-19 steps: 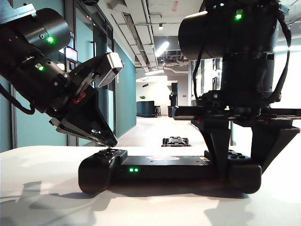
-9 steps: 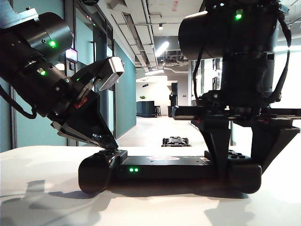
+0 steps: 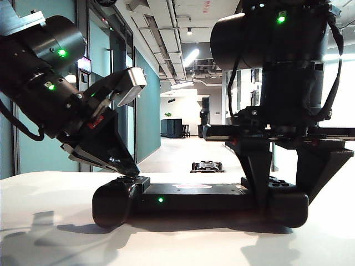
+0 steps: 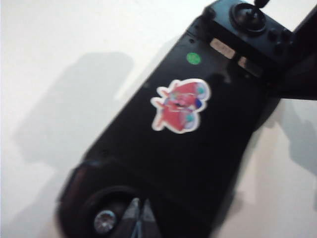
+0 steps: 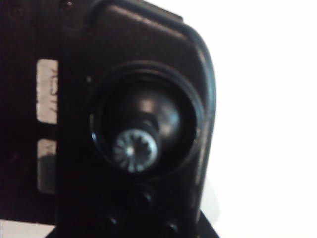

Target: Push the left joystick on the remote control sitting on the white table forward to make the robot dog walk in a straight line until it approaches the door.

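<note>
Pressing left joystick (image 4: 105,221) with left gripper (image 3: 130,173), its jaws pinched together, at controller's (image 3: 199,200) left end on table (image 3: 44,221); right gripper (image 3: 283,174) clamps other end. Keep push straight forward, steady; robot dog (image 3: 207,165) far down corridor

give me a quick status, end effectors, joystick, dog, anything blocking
Left end effector shut, tip on left joystick. Right end effector clamped astride wide black remote control. Small black robot dog in corridor, nothing blocking.
</note>
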### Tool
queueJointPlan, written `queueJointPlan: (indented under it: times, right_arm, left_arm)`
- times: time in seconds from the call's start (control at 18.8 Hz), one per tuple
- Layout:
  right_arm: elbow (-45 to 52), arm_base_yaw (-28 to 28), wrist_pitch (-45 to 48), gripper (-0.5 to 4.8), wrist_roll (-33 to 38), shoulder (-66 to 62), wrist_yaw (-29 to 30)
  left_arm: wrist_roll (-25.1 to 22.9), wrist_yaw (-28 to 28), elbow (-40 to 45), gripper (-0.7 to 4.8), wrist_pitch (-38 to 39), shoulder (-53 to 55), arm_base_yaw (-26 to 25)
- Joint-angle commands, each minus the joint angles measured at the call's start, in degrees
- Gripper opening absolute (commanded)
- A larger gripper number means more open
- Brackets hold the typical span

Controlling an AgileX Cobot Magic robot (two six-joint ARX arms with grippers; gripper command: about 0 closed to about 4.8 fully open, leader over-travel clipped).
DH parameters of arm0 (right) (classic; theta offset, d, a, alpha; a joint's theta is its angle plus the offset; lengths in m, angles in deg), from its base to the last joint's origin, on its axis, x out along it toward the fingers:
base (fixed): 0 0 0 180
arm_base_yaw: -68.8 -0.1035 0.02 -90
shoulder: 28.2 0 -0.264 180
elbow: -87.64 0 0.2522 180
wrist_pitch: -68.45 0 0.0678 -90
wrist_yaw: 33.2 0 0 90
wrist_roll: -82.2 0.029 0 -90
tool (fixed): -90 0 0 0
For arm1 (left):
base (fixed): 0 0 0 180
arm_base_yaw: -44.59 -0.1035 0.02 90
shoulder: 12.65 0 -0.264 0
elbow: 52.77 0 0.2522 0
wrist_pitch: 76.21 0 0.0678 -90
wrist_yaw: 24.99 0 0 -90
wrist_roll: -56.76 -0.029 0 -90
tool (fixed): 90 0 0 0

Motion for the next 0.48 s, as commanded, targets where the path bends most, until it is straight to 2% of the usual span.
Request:
queueJointPlan:
  times: [0.05,0.16,0.37,0.48]
  right_arm:
    - [-0.13,-0.13,-0.35,2.38,-0.39,0.26,-0.28]
    - [-0.13,-0.13,-0.33,2.38,-0.39,0.26,-0.31]
    - [-0.13,-0.11,-0.24,2.38,-0.39,0.26,-0.33]
    - [-0.13,-0.11,-0.15,2.38,-0.39,0.26,-0.33]
  left_arm:
    - [-0.20,-0.31,0.00,-0.05,-1.36,-0.04,-1.57]
    - [-0.24,0.00,0.00,-0.05,-1.38,-0.02,-1.79]
    - [-0.31,5.38,0.00,-0.05,-0.98,-0.04,-1.44]
    - [-3.89,6.95,0.00,-0.05,3.10,-0.04,-1.44]
